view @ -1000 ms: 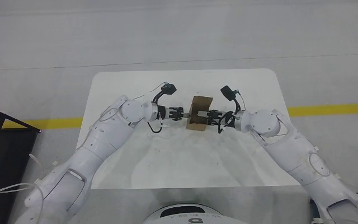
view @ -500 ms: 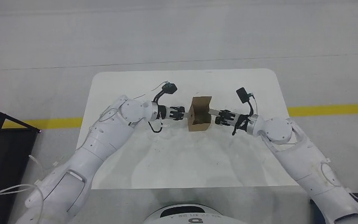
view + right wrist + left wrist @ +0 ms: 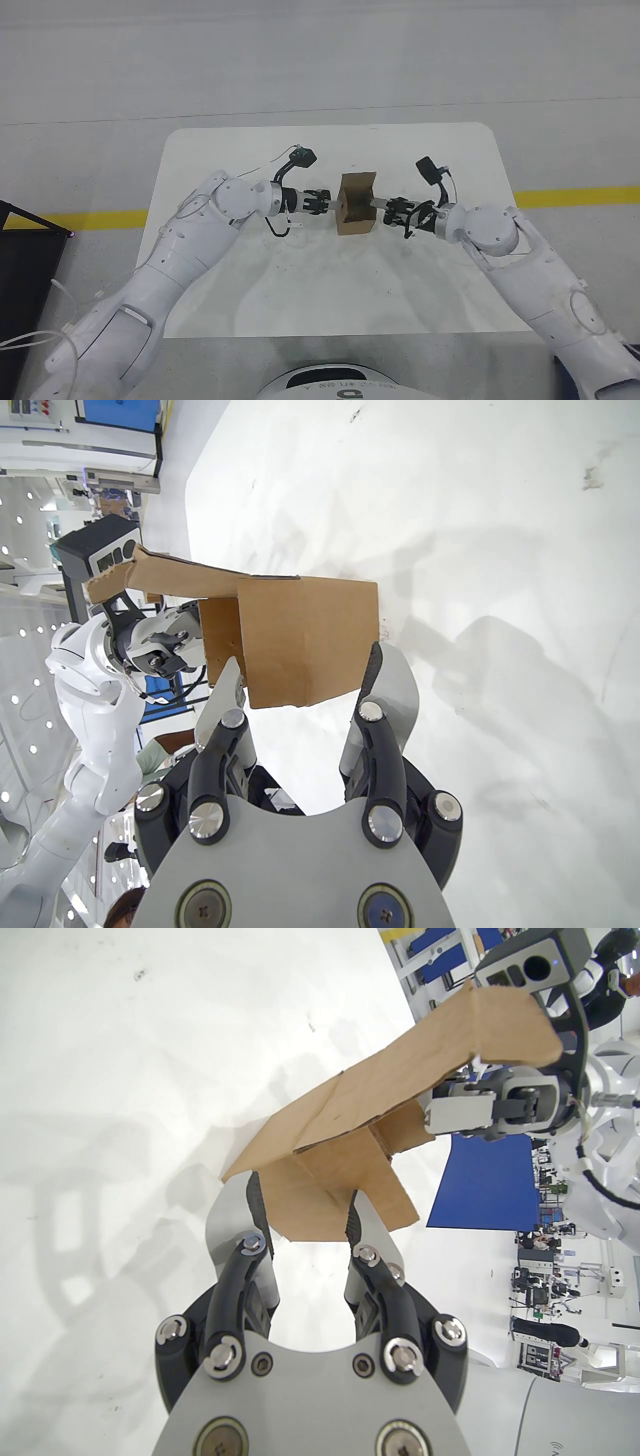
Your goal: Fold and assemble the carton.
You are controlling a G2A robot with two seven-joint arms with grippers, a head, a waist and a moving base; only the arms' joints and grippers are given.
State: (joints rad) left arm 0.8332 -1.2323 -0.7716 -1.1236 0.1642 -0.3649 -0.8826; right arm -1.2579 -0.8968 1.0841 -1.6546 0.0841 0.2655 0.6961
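Note:
The brown carton (image 3: pixel 357 203) stands partly folded in the middle of the white table (image 3: pixel 250 290), its flaps sticking out. My left gripper (image 3: pixel 328 203) is at its left side and my right gripper (image 3: pixel 385 209) at its right side. In the left wrist view the left gripper (image 3: pixel 302 1200) is open, its fingertips straddling a flap of the carton (image 3: pixel 330 1168). In the right wrist view the right gripper (image 3: pixel 305 670) is open too, with the lower edge of the carton (image 3: pixel 305 640) between its fingertips. Each wrist view shows the other gripper beyond the carton.
The table's far edge and rounded corners lie beyond the carton. A yellow floor line (image 3: pixel 580 196) runs under the table. A black frame (image 3: pixel 20 240) stands off the table's left side.
My right gripper drew back from the carton to the right, then eased a little closer again. The carton shifted slightly. The left arm stayed put.

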